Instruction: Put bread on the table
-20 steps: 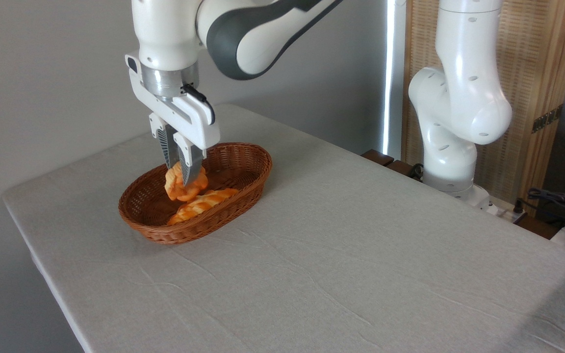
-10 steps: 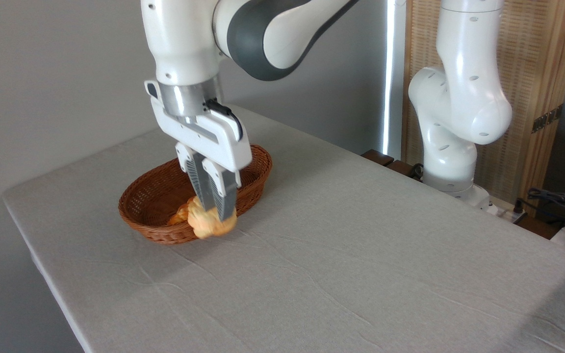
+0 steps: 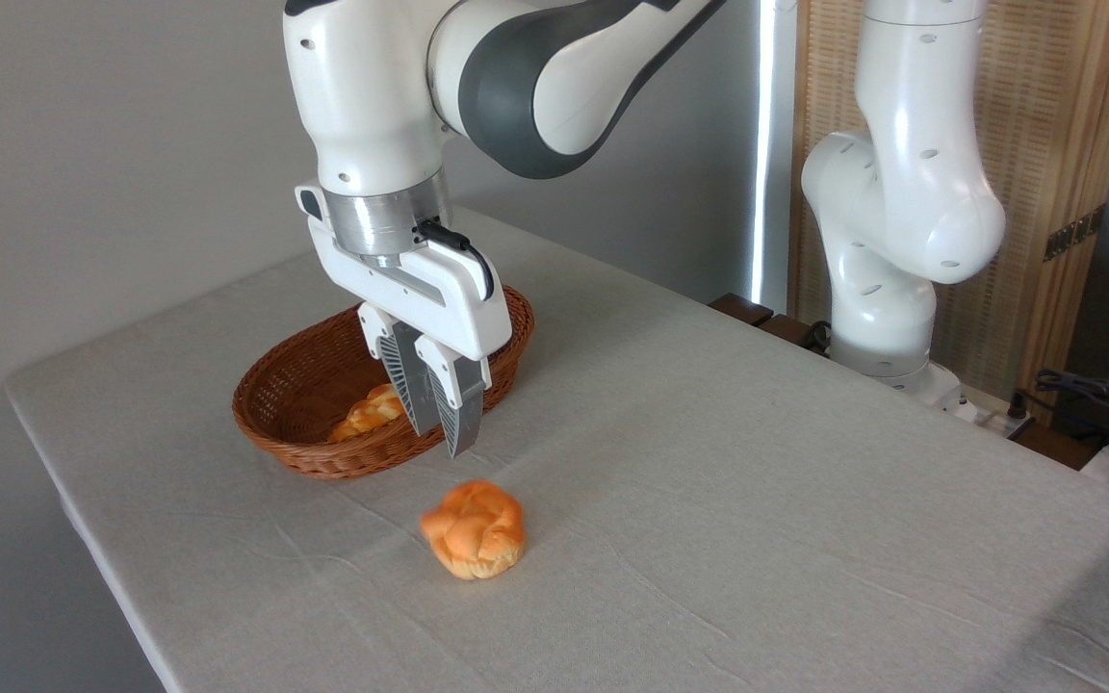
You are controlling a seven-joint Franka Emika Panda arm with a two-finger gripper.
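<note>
The bread [image 3: 474,529] lies on the table [image 3: 757,500] just in front of the basket [image 3: 285,423]. My gripper [image 3: 439,438] hangs over the basket's front rim, empty, fingers slightly parted, beside the basket's loaf [image 3: 369,412].

I note a brown oval wicker basket [image 3: 323,404] as my landmark for this view. Inside it, toward its near side, lies a braided orange loaf [image 3: 369,412], partly hidden from me. Behind the basket I see a plain grey wall [image 3: 112,144]. Well to the right of the basket, at the rear, I observe a bright vertical light strip [image 3: 762,144], and just beyond it a slatted wooden screen [image 3: 1065,144]. Far right of the basket, low at the frame edge, I record a tangle of dark cables [image 3: 1094,395]; their details are too small to tell.
</note>
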